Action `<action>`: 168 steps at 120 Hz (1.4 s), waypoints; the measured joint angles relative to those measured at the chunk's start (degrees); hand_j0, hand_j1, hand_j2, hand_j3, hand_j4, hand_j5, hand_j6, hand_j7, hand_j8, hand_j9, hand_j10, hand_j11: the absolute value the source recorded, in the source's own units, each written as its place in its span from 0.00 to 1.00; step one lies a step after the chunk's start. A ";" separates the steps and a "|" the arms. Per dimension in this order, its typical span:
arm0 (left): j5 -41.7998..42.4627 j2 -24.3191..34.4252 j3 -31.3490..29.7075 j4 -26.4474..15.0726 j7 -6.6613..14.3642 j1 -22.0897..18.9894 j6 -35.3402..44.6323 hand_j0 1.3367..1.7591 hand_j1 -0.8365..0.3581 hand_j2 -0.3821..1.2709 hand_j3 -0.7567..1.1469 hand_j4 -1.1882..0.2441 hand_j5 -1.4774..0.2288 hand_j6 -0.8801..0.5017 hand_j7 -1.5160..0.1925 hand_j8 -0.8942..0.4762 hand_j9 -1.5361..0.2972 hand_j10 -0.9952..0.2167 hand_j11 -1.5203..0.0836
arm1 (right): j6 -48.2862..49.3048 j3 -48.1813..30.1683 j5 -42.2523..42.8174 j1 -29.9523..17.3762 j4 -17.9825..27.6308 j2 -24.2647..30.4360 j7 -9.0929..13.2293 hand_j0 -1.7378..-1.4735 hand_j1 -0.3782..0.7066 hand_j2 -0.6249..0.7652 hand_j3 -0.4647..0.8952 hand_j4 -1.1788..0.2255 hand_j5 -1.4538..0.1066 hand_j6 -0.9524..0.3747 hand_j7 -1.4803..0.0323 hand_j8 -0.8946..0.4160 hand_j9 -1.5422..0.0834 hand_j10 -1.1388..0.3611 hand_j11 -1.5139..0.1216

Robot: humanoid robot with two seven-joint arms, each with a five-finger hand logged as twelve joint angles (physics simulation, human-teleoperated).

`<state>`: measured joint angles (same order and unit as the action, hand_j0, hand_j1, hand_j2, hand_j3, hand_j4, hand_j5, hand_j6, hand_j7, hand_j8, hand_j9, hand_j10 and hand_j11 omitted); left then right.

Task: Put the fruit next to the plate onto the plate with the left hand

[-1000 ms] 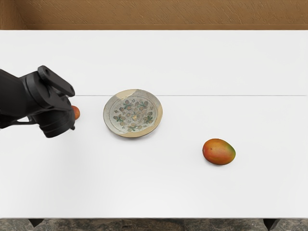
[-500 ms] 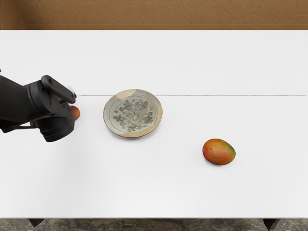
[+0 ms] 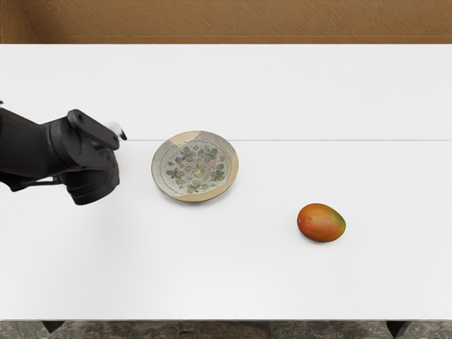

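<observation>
Just left of the round floral-patterned ceramic plate (image 3: 195,166) our black left hand (image 3: 88,173) hangs low, open or closed we cannot tell, the fruit unseen and probably beneath it, so we judge grasping underway, next needing a firm hold before lifting.

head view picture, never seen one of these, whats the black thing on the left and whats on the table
This is a simulated scene seen from the robot's head, looking down at a white table. The black shape is its left arm, coming in from the left edge and ending in the left hand. Right of the hand lies a patterned plate with nothing on it; a mango lies farther right, apart from it. Whether the hand holds anything cannot be seen here.
</observation>
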<state>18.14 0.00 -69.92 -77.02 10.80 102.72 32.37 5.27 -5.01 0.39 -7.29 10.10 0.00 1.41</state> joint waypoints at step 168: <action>1.24 0.00 -1.77 1.88 -0.02 1.76 -15.58 0.74 0.28 0.30 0.50 0.46 0.26 0.55 0.19 0.57 0.22 0.39 0.30 | 0.00 0.00 -0.02 0.00 -0.01 0.00 0.00 0.30 0.04 0.45 0.34 0.83 0.92 0.71 0.97 0.67 0.94 0.75 0.91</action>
<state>19.38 0.00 -71.69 -75.14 10.78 104.48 16.80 5.27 -5.01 0.37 -7.30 10.09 0.00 1.41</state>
